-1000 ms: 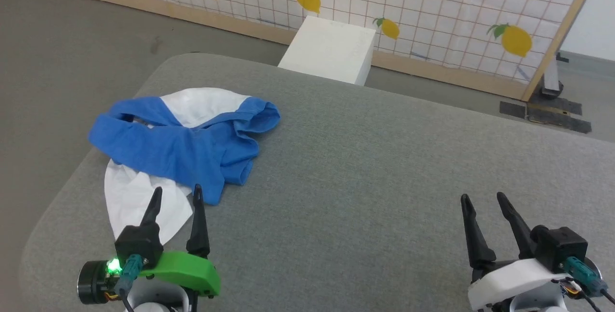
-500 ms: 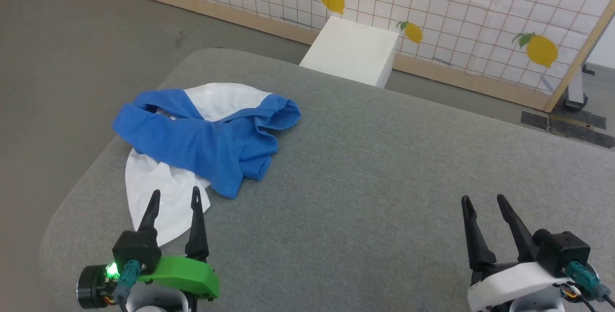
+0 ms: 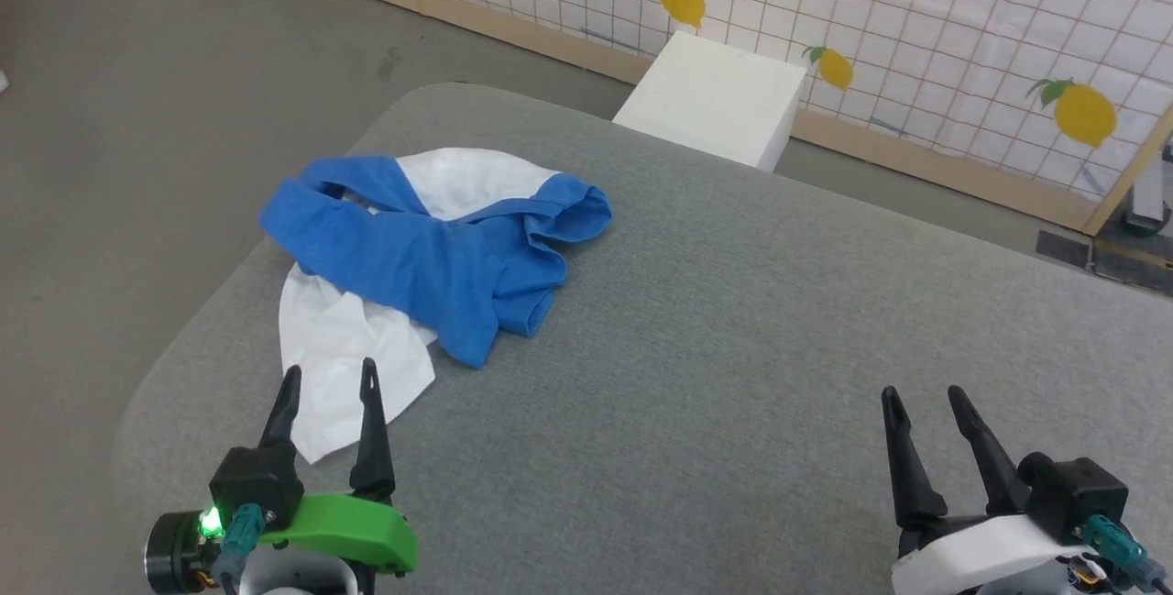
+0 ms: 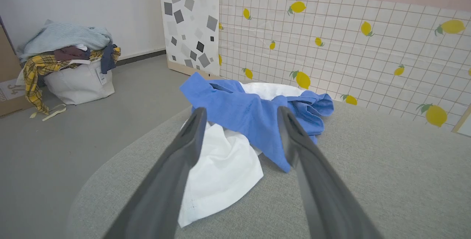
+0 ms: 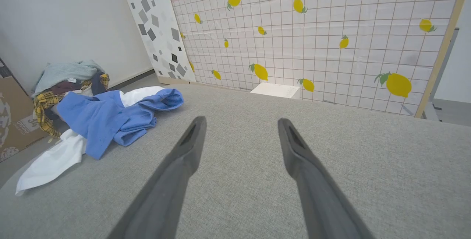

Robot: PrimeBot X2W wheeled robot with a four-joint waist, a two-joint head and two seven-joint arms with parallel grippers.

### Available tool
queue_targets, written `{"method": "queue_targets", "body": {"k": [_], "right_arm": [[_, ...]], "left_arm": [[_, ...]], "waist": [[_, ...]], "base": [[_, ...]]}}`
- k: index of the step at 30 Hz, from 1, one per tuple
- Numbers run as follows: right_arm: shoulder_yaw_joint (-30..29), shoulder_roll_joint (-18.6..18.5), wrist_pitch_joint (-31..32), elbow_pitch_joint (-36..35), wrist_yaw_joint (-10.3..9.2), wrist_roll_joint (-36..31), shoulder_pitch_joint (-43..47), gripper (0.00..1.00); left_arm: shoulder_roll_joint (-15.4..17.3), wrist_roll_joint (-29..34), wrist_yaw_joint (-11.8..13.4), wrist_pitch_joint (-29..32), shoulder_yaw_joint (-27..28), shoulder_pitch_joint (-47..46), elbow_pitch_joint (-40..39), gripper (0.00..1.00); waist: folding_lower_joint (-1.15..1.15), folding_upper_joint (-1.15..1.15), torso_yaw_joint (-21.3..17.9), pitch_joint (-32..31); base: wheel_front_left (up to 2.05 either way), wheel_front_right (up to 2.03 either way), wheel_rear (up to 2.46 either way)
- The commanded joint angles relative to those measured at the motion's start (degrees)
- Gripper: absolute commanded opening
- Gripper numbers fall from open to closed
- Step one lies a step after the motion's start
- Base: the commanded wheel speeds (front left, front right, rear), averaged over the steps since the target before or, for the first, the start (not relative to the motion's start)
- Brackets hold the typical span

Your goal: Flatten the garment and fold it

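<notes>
The garment [image 3: 412, 256] lies crumpled on the left part of the grey table [image 3: 733, 320], its blue sleeves heaped over the white body; its print is hidden. In the left wrist view the garment [image 4: 243, 121] sits just beyond my fingers. My left gripper [image 3: 330, 380] hovers open at the white hem's near edge, nothing between its fingers. My right gripper [image 3: 921, 393] stands open over bare table at the lower right, far from the garment [image 5: 106, 117], which lies at the left of the right wrist view.
A white box [image 3: 719, 100] stands on the floor behind the table, before a lemon-print screen [image 3: 916, 27]. A bag heaped with clothes [image 4: 70, 62] and a cardboard box [image 5: 14, 121] sit on the floor to the left. The table's left edge curves close to the garment.
The head camera has turned left, so the garment, table and box slide right in the picture. Both grippers have shifted a little and stay open.
</notes>
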Motion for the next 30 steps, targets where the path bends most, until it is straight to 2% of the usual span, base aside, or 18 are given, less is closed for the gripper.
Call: {"method": "queue_targets", "body": {"k": [1,18,30], "right_arm": [[0.0,0.0,-0.8,0.3,-0.08,0.8,0.6,1.0],[0.1,0.0,-2.8,1.7,-0.1,2.5,1.2,1.0],[-0.7,0.0,-2.8,1.4,-0.1,-0.3,1.3,1.0]], "left_arm": [[-0.2,-0.8,0.2,-0.7,-0.1,1.0,0.3,1.0],[-0.3,-1.6,0.5,-2.7,0.0,1.5,0.9,1.0],[-0.3,-1.6,0.5,-2.8,0.2,1.6,1.0,1.0]], "waist": [[0.0,0.0,0.6,0.1],[0.0,0.0,4.5,-0.3],[0.0,0.0,3.9,-0.3]], "base": [[0.0,0.0,0.0],[0.0,0.0,0.0],[0.0,0.0,0.0]]}}
